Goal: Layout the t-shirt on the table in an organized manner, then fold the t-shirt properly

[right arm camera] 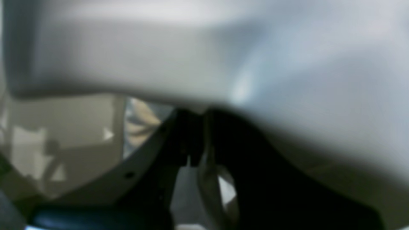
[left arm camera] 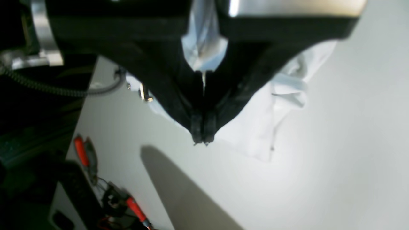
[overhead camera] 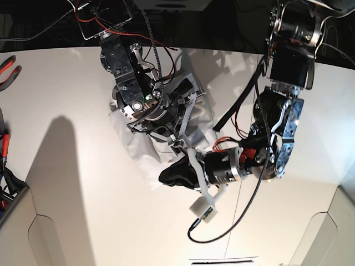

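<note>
The white t-shirt (overhead camera: 130,147) lies bunched in a wrinkled heap in the middle of the table (overhead camera: 66,83), under both arms. My left gripper (left arm camera: 201,137) is shut, with a strip of t-shirt (left arm camera: 255,127) cloth showing between its black fingers; its tips stick out past the cloth's edge above the table (left arm camera: 319,159). In the base view the left gripper (overhead camera: 165,177) is at the heap's near edge. My right gripper (right arm camera: 196,118) has its dark fingers together on a fold of the t-shirt (right arm camera: 223,48), which drapes across the top of that view.
Red-handled pliers (overhead camera: 8,66) lie at the table's left edge, and red-handled tools (left arm camera: 81,151) with wires lie beside the table's dark border. A black cable (overhead camera: 244,216) loops below the left arm. A thin seam (overhead camera: 238,221) runs toward the near edge.
</note>
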Controlling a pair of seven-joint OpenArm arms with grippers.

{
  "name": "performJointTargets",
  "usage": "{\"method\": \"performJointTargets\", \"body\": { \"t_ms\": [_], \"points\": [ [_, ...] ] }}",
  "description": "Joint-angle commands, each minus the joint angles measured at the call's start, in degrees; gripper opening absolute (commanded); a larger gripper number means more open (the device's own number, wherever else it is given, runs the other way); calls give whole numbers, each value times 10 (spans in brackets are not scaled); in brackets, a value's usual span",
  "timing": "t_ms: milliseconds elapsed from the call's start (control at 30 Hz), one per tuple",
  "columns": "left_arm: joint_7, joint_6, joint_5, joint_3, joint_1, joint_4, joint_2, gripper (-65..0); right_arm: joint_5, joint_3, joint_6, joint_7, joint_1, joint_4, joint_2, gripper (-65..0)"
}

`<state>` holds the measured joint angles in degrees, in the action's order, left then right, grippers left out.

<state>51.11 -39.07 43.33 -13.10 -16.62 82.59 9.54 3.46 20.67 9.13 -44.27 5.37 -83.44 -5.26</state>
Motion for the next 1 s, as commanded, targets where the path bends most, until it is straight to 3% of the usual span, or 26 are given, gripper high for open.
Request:
{"method": "performJointTargets", "body": {
  "t_ms": [0, 233, 467, 767, 867, 967],
  "points": [
    [-2, -9, 27, 2, -27, -3, 0, -650, 16, 5, -4, 24, 6, -7, -4, -650],
    [61, -9, 122, 0, -76, -85, 1, -650, 46, 43, -4, 75, 5, -7, -2, -650],
    [90, -9, 159, -1, -111, -187, 2, -650, 49, 49, -3, 82, 5, -7, 0, -650],
    [90, -9, 155, -27, -110, -254, 10, -650, 35, 50, -2, 79, 8, -7, 0, -650],
    [75, -9, 139, -44, -110, -255, 18, -650, 14, 50, 32, 58, 10, -8, 0, -650],
    [65, -9, 132, -55, -110, -255, 32, -650, 1, 50, 31, 26, 15, -15, 3, -650]
  ]
}}
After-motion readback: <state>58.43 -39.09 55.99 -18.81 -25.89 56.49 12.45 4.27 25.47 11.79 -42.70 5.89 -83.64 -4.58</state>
